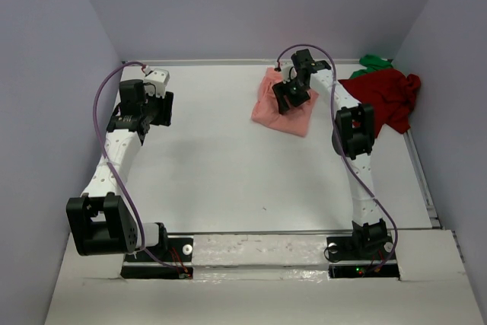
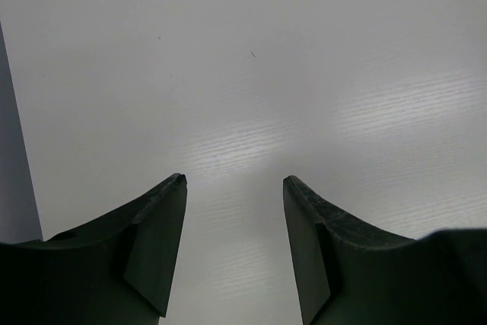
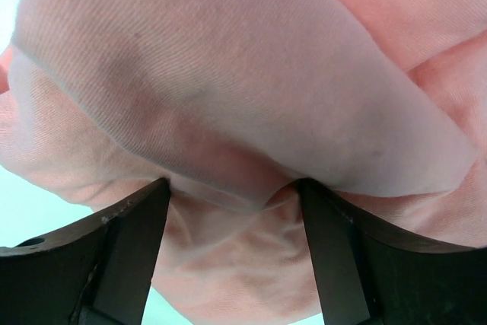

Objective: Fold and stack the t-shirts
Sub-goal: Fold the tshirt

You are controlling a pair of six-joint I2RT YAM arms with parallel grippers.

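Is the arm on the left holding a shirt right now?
No, the left gripper stands open above the white table, with nothing between its jaws.

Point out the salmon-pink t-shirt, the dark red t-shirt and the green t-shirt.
salmon-pink t-shirt (image 1: 268, 108), top view, bare left part.
dark red t-shirt (image 1: 384, 97), top view, middle of the heap.
green t-shirt (image 1: 374, 61), top view, visible crumple's middle.

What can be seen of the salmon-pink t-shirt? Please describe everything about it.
The salmon-pink t-shirt is soft, thin, finely woven cloth. It is bunched into a rough, wrinkled heap with loose folds, not neatly folded. It lies on the white table, at the far side, right of the middle. The right gripper is down on it, jaws apart, with a loose fold of the cloth between them.
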